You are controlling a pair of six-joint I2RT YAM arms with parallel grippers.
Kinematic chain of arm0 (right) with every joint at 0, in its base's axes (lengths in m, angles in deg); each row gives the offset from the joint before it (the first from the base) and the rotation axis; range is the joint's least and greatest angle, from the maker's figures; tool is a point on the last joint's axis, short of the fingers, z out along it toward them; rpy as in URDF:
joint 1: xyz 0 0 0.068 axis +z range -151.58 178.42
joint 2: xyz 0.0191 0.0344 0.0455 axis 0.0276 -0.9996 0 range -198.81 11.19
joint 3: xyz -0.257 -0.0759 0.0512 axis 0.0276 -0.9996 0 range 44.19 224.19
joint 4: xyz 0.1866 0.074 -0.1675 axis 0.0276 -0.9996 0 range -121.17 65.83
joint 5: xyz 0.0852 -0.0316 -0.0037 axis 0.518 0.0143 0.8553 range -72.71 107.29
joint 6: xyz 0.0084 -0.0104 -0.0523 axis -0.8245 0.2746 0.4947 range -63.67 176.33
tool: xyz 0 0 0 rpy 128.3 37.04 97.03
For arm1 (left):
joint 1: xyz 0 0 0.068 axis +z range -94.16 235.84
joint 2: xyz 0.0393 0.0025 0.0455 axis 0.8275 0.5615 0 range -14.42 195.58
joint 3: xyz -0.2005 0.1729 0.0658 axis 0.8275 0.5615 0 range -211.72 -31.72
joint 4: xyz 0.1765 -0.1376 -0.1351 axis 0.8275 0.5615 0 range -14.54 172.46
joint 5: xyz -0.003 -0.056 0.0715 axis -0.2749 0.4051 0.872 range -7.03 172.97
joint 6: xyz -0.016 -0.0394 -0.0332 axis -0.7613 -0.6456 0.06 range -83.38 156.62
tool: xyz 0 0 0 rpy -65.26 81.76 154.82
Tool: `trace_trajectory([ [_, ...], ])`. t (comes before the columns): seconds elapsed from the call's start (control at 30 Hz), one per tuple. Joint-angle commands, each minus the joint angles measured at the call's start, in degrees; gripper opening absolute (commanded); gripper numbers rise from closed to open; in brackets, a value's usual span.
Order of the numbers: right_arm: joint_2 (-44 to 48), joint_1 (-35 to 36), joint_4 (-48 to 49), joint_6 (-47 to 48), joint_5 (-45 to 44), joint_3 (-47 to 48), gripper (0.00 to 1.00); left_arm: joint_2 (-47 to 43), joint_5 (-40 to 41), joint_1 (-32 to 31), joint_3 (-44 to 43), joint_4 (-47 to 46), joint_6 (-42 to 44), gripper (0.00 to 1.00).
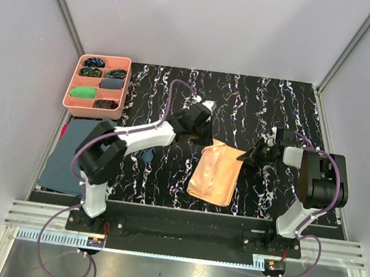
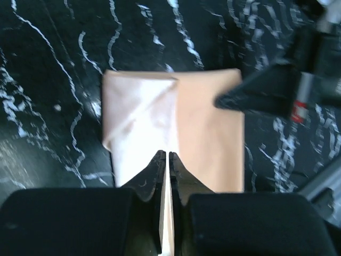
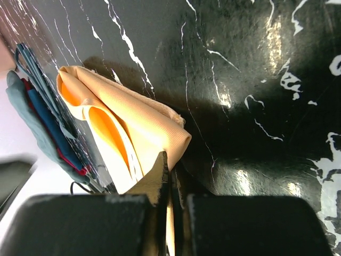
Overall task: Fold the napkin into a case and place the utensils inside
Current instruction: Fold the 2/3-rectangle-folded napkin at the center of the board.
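The peach-orange napkin [image 1: 216, 173] lies folded into a narrow layered rectangle in the middle of the black marbled table. It also shows in the left wrist view [image 2: 208, 133] and in the right wrist view [image 3: 133, 128], where its layers gape open. My left gripper [image 1: 202, 137] is at its far left end, jaws shut on nothing, above the fabric. My right gripper [image 1: 243, 157] is shut on the folded edge at the far right corner [image 3: 171, 160]. Its fingers [image 2: 256, 96] show in the left wrist view. The dark blue utensils are partly hidden under my left arm.
A pink compartment tray [image 1: 72, 81] with small coloured bundles stands at the back left. A dark blue-grey cloth [image 1: 72, 152] lies at the left edge, partly under the left arm. Grey walls enclose the table on three sides.
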Motion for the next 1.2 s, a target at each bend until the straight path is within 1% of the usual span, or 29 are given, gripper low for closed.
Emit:
trace_trajectory([
  [0.0,1.22,0.33,-1.07,1.34,-0.54,2.0,0.0,6.67,0.43,0.25,-4.32,-3.95,2.26,0.07],
  [0.23,3.33,1.47,-2.83,0.55,-0.45,3.93,0.0,14.93,-0.97,0.25,-8.01,-5.46,0.51,0.06],
  [0.27,3.51,3.47,-3.27,0.46,-0.63,4.28,0.0,15.11,-1.5,0.08,-7.75,-6.15,-0.11,0.06],
  [0.37,4.82,5.6,-4.24,-0.68,-1.59,5.69,0.0,15.46,-1.85,0.08,-6.35,-7.39,-0.9,0.06],
  [0.43,5.18,8.23,-4.94,-2.08,-2.29,6.91,0.0,15.46,-1.94,0.08,-5.38,-7.92,-1.17,0.06],
  [0.53,4.48,11.14,-5.12,-4.63,-3.61,8.41,0.0,15.55,-2.29,0.08,-4.33,-8.97,-1.69,0.06],
  [0.8,2.45,15.79,-5.47,-12.62,-8.27,11.32,0.0,15.9,-3.0,-0.54,-3.18,-10.73,-2.31,0.05],
  [0.93,1.23,17.64,-1.7,-20.7,-10.2,10.09,0.0,15.99,-3.44,-0.72,-2.13,-12.31,-2.92,0.05],
  [0.97,1.22,18.25,-0.91,-23.94,-11.69,9.65,0.0,15.82,-3.61,-0.72,-1.95,-12.49,-3.01,0.05],
  [1.07,1.49,19.05,1.21,-28.43,-15.9,8.24,0.0,14.41,-4.31,-0.63,-0.81,-12.93,-3.19,0.05],
  [1.17,2.01,19.14,1.3,-29.33,-19.24,7.71,0.0,12.48,-6.15,-0.28,0.24,-12.14,-4.59,0.06],
])
